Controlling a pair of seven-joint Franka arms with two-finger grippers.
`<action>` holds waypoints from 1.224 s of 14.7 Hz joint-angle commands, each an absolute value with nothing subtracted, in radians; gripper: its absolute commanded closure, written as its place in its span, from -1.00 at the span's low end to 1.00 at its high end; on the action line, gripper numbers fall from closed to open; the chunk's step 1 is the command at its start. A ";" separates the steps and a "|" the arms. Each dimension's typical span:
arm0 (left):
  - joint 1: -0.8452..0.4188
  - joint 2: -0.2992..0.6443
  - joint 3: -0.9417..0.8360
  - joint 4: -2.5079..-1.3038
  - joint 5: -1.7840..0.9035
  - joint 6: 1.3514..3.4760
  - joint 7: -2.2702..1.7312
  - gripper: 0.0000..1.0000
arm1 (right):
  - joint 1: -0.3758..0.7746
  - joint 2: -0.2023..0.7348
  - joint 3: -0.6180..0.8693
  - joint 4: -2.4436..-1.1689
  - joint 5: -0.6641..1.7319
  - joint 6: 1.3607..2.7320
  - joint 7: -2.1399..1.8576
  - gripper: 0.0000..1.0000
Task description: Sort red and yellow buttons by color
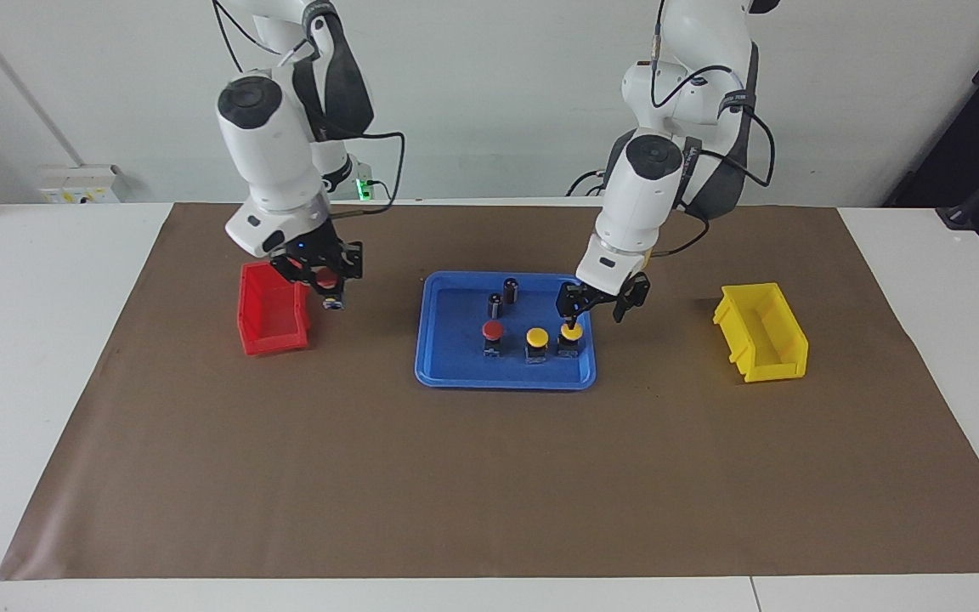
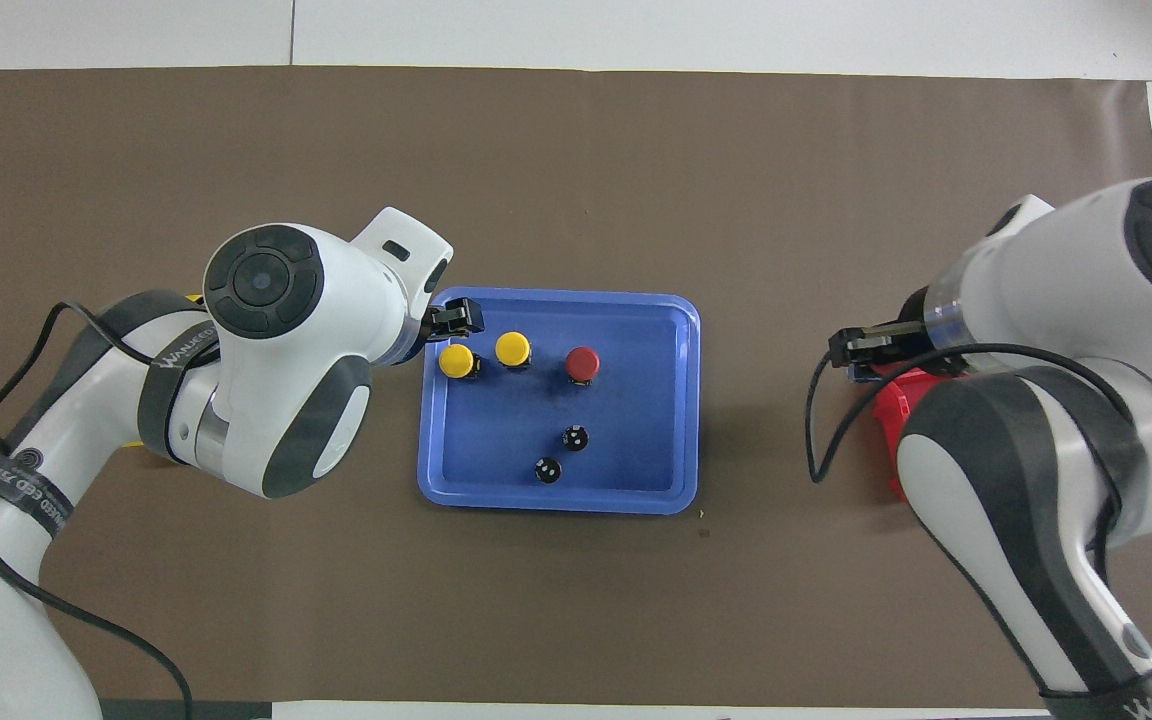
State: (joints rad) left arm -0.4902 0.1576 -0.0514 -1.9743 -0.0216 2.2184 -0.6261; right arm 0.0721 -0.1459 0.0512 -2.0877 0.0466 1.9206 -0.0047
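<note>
Now the right gripper (image 1: 325, 285) jaws clamp a red button (image 1: 329, 281) beside the red bin (image 1: 271, 310); left gripper (image 1: 596, 304) jaws open.

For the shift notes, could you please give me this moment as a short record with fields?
right gripper: shut on a red button, raised by the red bin
left gripper: open, over the end yellow button
blue tray: holds one red button, two yellow, two dark cylinders
yellow bin: no button visible inside
</note>
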 commanded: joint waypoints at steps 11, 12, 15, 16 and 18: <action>-0.540 0.176 -0.037 -2.032 -0.025 2.301 -0.675 -0.59 | -0.161 -0.296 0.055 -2.545 0.109 2.212 -0.394 0.75; -0.540 0.175 -0.037 -2.039 -0.025 2.301 -0.675 -0.58 | -0.163 -0.292 0.055 -2.556 0.109 2.227 -0.403 0.75; -0.541 0.170 -0.037 -2.051 -0.025 2.302 -0.676 -0.44 | -0.186 -0.259 0.055 -2.582 0.109 2.278 -0.434 0.75; -0.540 0.170 -0.037 -2.054 -0.025 2.303 -0.676 -0.40 | -0.183 -0.259 0.055 -2.592 0.109 2.305 -0.433 0.75; -0.541 0.169 -0.037 -2.059 -0.023 2.306 -0.680 -0.37 | -0.173 -0.258 0.057 -2.595 0.109 2.329 -0.426 0.75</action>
